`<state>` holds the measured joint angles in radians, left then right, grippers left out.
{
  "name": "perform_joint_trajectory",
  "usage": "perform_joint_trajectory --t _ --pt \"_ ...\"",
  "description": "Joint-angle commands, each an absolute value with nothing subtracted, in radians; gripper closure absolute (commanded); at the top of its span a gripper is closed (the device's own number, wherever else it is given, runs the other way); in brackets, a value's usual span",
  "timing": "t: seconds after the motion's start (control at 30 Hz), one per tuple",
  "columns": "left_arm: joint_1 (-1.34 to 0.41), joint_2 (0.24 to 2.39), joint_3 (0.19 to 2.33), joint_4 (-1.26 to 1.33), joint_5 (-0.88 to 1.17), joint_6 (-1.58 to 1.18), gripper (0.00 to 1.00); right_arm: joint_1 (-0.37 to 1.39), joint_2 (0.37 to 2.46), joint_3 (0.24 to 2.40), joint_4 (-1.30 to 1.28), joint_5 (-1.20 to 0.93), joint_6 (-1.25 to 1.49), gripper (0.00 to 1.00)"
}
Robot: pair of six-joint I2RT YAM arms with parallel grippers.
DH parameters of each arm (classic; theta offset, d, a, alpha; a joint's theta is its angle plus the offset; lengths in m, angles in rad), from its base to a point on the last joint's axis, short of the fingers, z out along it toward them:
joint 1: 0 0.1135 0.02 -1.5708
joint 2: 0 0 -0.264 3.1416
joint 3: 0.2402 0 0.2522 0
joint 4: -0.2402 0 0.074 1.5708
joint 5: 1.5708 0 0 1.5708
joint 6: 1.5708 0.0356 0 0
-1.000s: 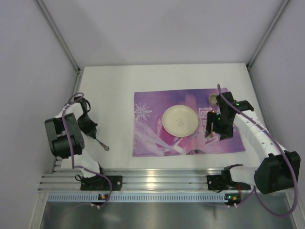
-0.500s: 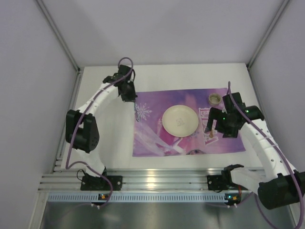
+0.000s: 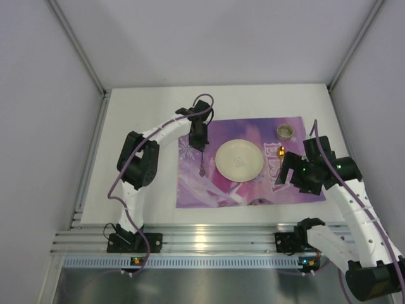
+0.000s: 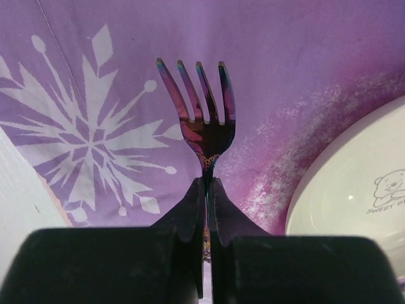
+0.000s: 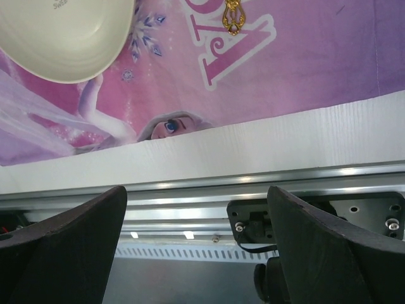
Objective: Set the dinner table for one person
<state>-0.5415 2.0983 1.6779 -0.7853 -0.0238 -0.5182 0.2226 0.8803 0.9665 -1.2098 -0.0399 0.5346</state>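
My left gripper (image 3: 200,147) is shut on the handle of an iridescent fork (image 3: 200,166) and holds it over the left part of the purple placemat (image 3: 209,190), left of the cream plate (image 3: 239,159). In the left wrist view the fork (image 4: 201,120) sticks out from the closed gripper (image 4: 207,183), tines pointing away, with the plate (image 4: 354,183) at the right. My right gripper (image 3: 292,177) is open and empty over the placemat's near right corner. A gold spoon (image 3: 278,168) lies right of the plate; its gold tip (image 5: 233,16) shows in the right wrist view. All of this rests on the white dinner table (image 3: 139,107).
A small cup (image 3: 284,131) stands at the placemat's far right corner. The aluminium rail (image 3: 209,237) with the arm bases runs along the near edge and shows between my open right fingers (image 5: 335,234). Grey walls enclose the table on three sides.
My left arm has swung from the table's left side round the back to over the placemat, carrying the fork. My right gripper has drawn back from the utensil lying beside the plate.
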Motion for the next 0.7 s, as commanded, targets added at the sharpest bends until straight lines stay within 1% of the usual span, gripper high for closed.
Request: perform_joint_trajectory --t 0.0,0.03,0.07,0.13,0.17,0.27,0.3,0.4,0.5,0.53,0.6,0.63,0.67 --pt "-0.545 2.094 1.718 -0.814 -0.074 -0.557 1.00 0.233 0.861 0.966 -1.243 -0.029 0.548 0.07" --pt "-0.545 2.089 1.707 -0.818 -0.077 -0.571 1.00 0.233 0.861 0.968 -1.246 -0.029 0.548 0.07" --pt "-0.545 2.086 1.697 -0.813 -0.083 -0.577 0.94 0.233 0.861 0.969 -1.246 -0.029 0.546 0.07" --pt "-0.546 2.051 1.654 -0.799 -0.090 -0.586 0.89 0.233 0.861 0.976 -1.247 -0.029 0.546 0.06" --pt "-0.546 2.034 1.637 -0.778 -0.089 -0.587 0.82 0.235 0.859 0.976 -1.247 -0.028 0.543 0.06" --pt "-0.546 1.980 1.591 -0.758 -0.086 -0.586 0.68 0.233 0.865 0.992 -1.243 -0.028 0.535 0.05" --pt "-0.548 1.967 1.583 -0.749 -0.090 -0.583 0.59 0.233 0.868 0.997 -1.239 -0.028 0.529 0.04" --pt "-0.548 1.908 1.565 -0.738 -0.107 -0.560 0.43 0.233 0.879 1.017 -1.233 -0.029 0.520 0.01" --pt "-0.548 1.832 1.552 -0.730 -0.156 -0.526 0.33 0.233 0.885 1.042 -1.229 -0.034 0.508 0.00" --pt "-0.548 1.809 1.539 -0.715 -0.217 -0.500 0.29 0.233 0.884 1.058 -1.224 -0.040 0.506 0.00" --pt "-0.546 1.717 1.510 -0.678 -0.309 -0.463 0.27 0.233 0.865 1.075 -1.215 -0.051 0.491 0.00" --pt "-0.543 1.677 1.464 -0.622 -0.363 -0.433 0.24 0.235 0.855 1.097 -1.200 -0.067 0.483 0.00" --pt "-0.535 1.598 1.425 -0.565 -0.471 -0.410 0.23 0.235 0.827 1.109 -1.192 -0.071 0.477 0.00"
